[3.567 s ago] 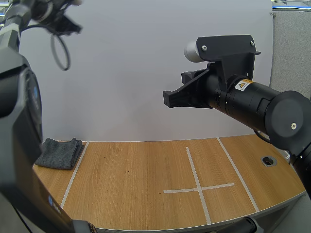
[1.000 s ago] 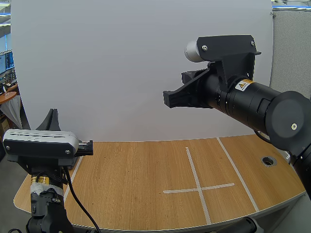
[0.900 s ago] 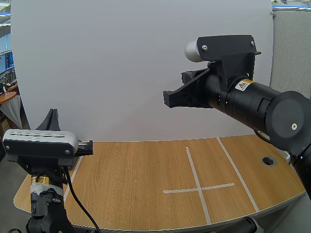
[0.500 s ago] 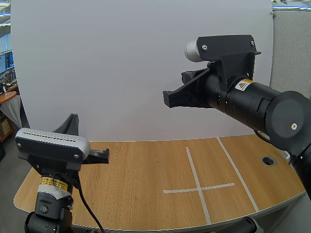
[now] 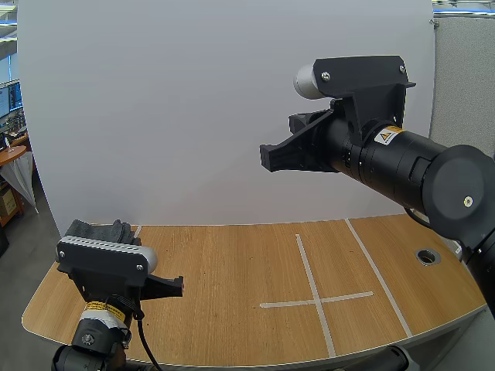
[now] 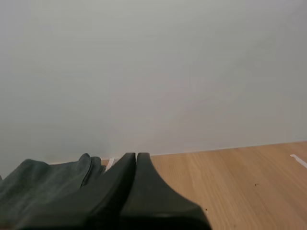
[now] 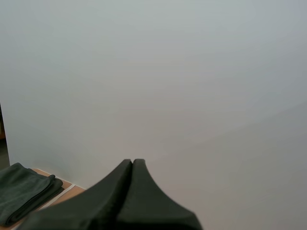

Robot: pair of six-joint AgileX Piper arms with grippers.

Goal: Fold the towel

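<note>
Towel: Your folded dark grey towel (image 5: 99,230) lies at the far left corner of the wooden table (image 5: 232,301), close to the white panel (image 5: 193,108) that stands behind the table. Its layers are stacked on one another.
Towel from the wrists: In the left wrist view the towel (image 6: 41,184) sits just beside the fingers, at the foot of the panel. In the right wrist view it (image 7: 19,189) lies to the left of the fingers, on the table's corner.
Left gripper: Your left gripper (image 5: 175,285) is low over the front left part of the table and points away towards the panel. It is in front of the towel and apart from it. Its jaws are closed on nothing: in the left wrist view the two fingers (image 6: 144,191) lie together as one dark wedge.
Right gripper: Your right gripper (image 5: 267,157) is raised high above the table, level and pointing left, well apart from the towel. Its jaws are also closed and empty, and the fingers (image 7: 139,196) meet in a single wedge against the panel.
Table marks: A cross of white tape (image 5: 317,301) lies right of centre, with a longer tape line (image 5: 379,274) beyond it. Another tape line (image 5: 137,230) runs just beside the towel.
Table hole: A round cable hole (image 5: 427,255) sits near the right edge.
</note>
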